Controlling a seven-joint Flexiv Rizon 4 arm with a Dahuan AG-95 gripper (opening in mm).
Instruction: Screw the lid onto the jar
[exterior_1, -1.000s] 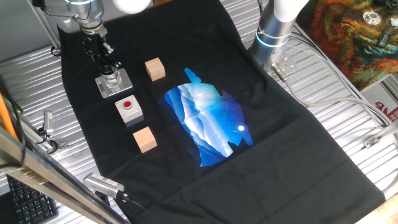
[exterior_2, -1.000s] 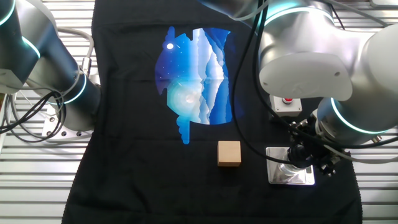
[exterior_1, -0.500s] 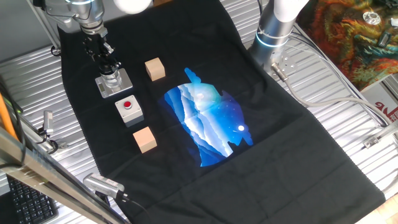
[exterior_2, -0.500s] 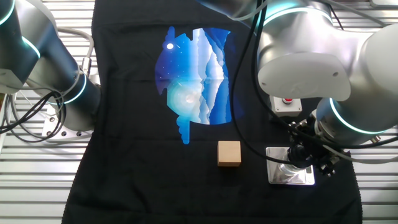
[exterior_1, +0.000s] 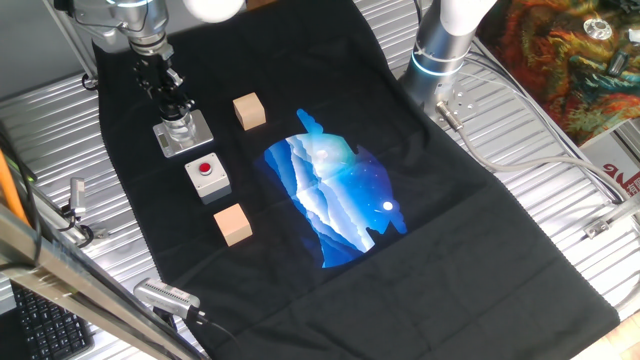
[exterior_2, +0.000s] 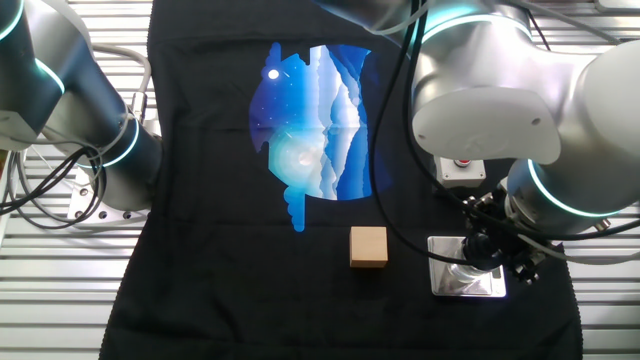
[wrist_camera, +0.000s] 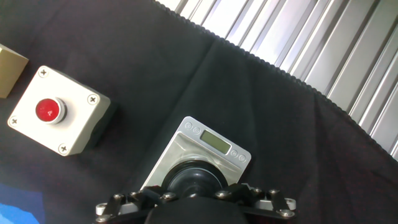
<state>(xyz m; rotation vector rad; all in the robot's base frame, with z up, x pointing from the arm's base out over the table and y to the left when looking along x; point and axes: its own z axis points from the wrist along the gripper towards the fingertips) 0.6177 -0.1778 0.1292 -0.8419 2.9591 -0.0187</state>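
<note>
The hand view shows the gripper (wrist_camera: 194, 194) open at the lid (wrist_camera: 194, 180); elsewhere also visible.

A black cloth (exterior_1: 450, 210) covers the ribbed silver metal table (exterior_1: 560, 160), and near the cloth's middle sits a printed patch (exterior_1: 335, 200) in bright blue, pale blue and white, patterned like layered icy peaks with a small white dot. Two pale tan wooden cubes (exterior_1: 249, 111) lie to the left of the patch. Between them is a light grey box (exterior_1: 208, 177) with a round red button on top. The round black lid (wrist_camera: 194, 182) shows a slightly paler, greyish centre. The square base plate (wrist_camera: 205, 149) under it is shiny silver-grey. The black gripper (exterior_1: 175, 105) hangs from a white and silver arm with a glowing cyan ring.
</note>
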